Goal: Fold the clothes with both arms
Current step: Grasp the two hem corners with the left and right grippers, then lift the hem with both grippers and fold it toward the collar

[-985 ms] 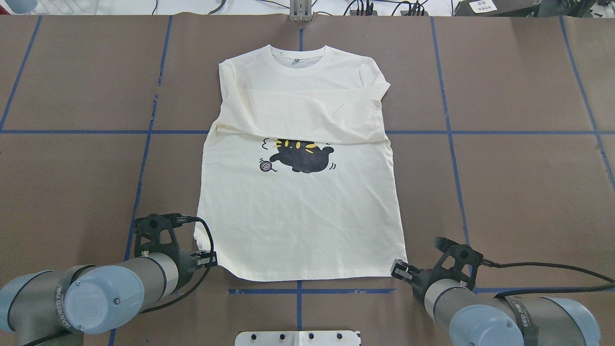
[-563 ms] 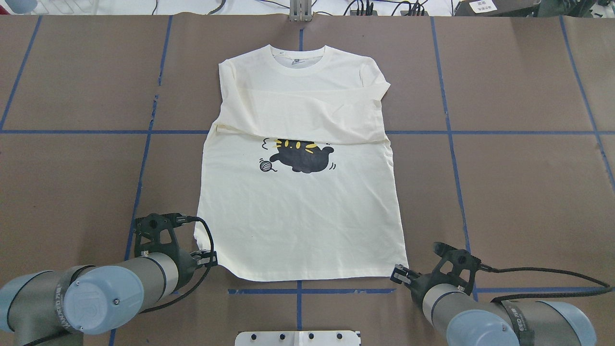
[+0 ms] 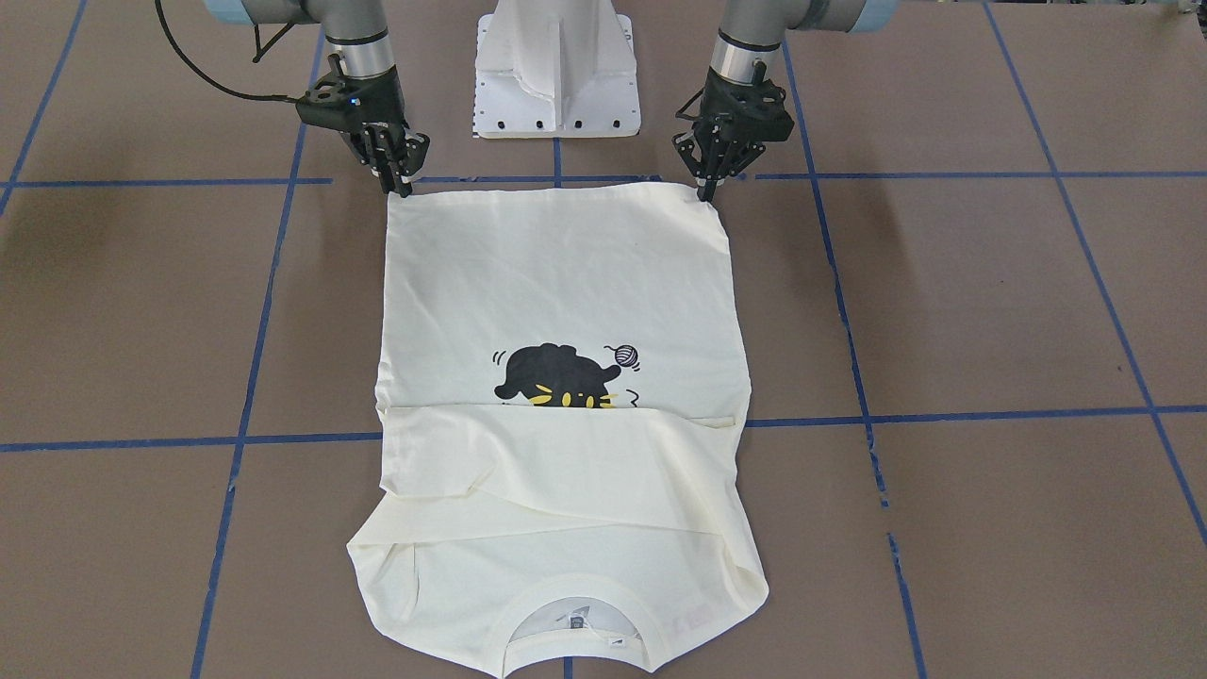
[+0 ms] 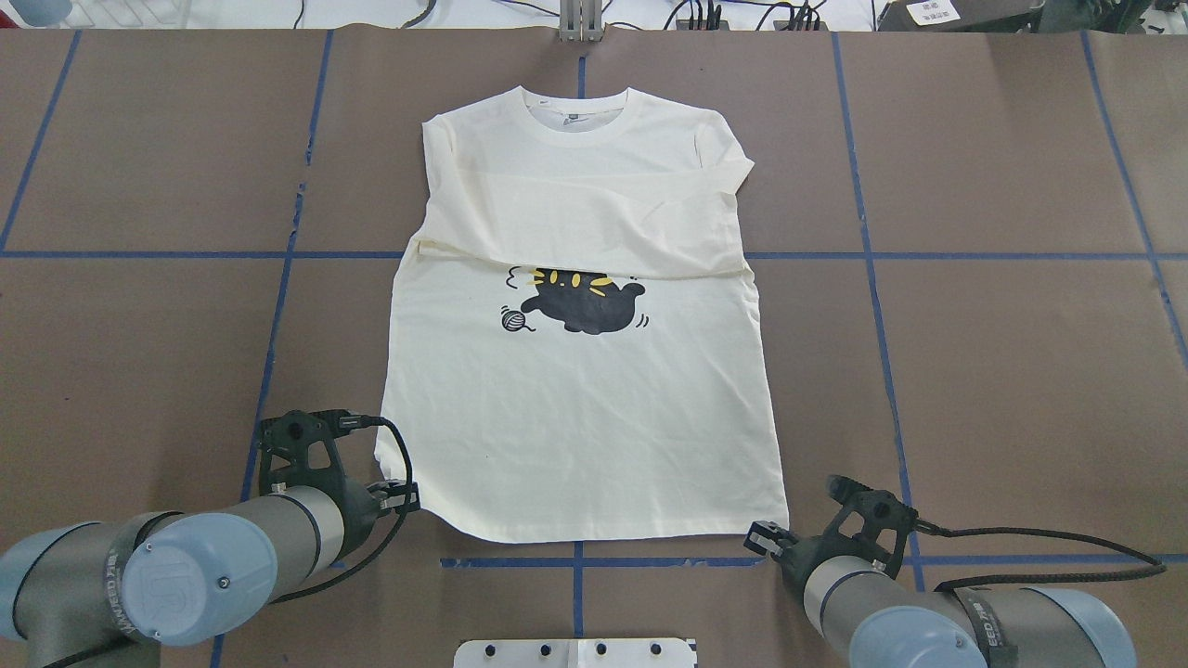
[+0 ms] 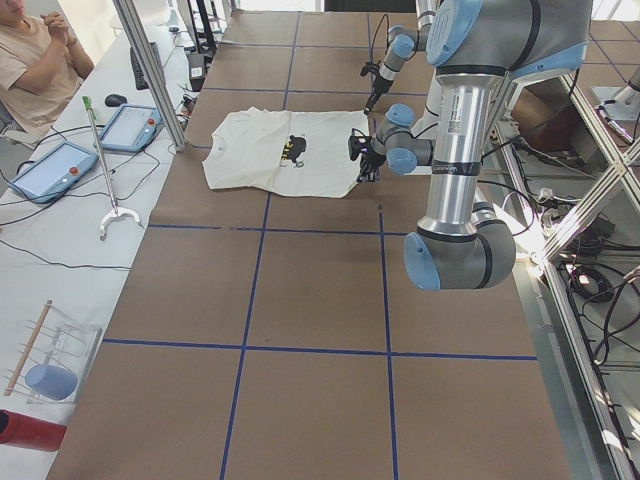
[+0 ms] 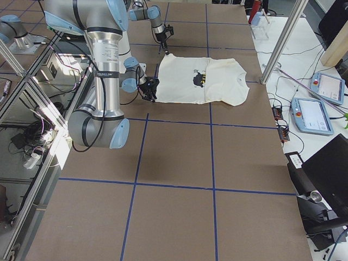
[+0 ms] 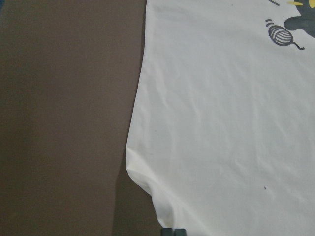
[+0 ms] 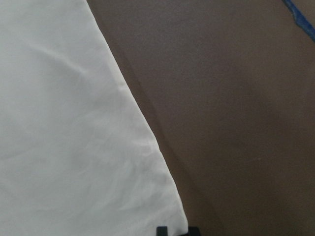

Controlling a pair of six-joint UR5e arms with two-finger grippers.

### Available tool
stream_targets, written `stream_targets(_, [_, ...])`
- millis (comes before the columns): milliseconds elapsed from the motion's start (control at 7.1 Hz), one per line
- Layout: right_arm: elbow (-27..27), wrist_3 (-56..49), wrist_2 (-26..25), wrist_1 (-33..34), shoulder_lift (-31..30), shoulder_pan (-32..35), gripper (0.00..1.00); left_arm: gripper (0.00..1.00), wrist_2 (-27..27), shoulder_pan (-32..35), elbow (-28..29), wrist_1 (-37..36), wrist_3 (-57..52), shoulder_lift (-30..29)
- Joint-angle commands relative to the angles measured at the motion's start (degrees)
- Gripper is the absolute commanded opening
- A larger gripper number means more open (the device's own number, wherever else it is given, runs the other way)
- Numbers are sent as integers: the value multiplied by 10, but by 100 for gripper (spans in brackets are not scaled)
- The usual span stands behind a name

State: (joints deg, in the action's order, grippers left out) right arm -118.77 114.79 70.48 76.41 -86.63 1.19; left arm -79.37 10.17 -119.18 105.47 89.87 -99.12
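Two tools: both sit low at the near hem of the T-shirt [image 4: 585, 417], one at each corner.
T-shirt: flat on the brown worktop [image 4: 1021, 371], print side up. In the overhead view its collar [image 4: 575, 107] lies at 12 o'clock and its hem at 6 o'clock.
Sleeves [image 4: 575, 218]: folded in across the chest, the lower edge covering the top of the cat print [image 4: 583, 308].
Left tool [image 4: 401, 498]: at the hem corner toward 7 o'clock, against the cloth's edge.
Left tool, state: the left wrist view shows two fingertips [image 7: 173, 232] side by side and together at its bottom edge, right at the hem. Whether cloth is caught between them I cannot tell.
Right tool [image 4: 763, 536]: at the hem corner toward 5 o'clock. Whether it touches the cloth I cannot tell.
Right tool, state: partly open; the right wrist view shows its fingertips as dark slivers at its bottom edge. Whether it is closing I cannot tell.
Front-facing view only: both tools point down at the corners, which the wrists partly hide from overhead. The white pedestal base [image 3: 556, 66] stands at 12 o'clock between the arms.
Left wrist view only: the yarn-ball drawing [image 7: 280, 35] toward 1 o'clock. The right wrist view has only plain cloth and bare worktop.
Exterior left view only: a seated person [image 5: 35, 60] at 10 o'clock, beside two tablet-like devices [image 5: 130, 128].
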Motion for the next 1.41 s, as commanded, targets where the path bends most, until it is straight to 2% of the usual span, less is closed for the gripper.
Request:
stream_targets(0, [-1,-3,2,3,0,3,0,0,0,-1,-1,0,0,0])
stream_targets(282, [-9,-7,3,6,-5,10,0,0,-1,-1,-1,0,0,0])
stream_targets(422, [-42,-9,4,47,-3,14,0,0,-4,0,-10,-2,-10,0])
stream_targets(563, [-120,-9,9,136,-1,14,0,0,-6,5,-58,-11,-54,7])
stream_targets(704, [-204,-9,9,203,0,1,0,0,-8,6,-117,-59,-58,14])
stream_targets(985, [-345,-8,15,338,1,-47,0,0,-84,7,-304,-252,-53,10])
stream_targets(1126, [-360,-9,19,365,30,-44,0,0,-102,7,-335,-284,-54,7])
stream_targets(1267, [-357,-11,30,378,42,-19,0,0,-111,7,-324,-286,-63,1])
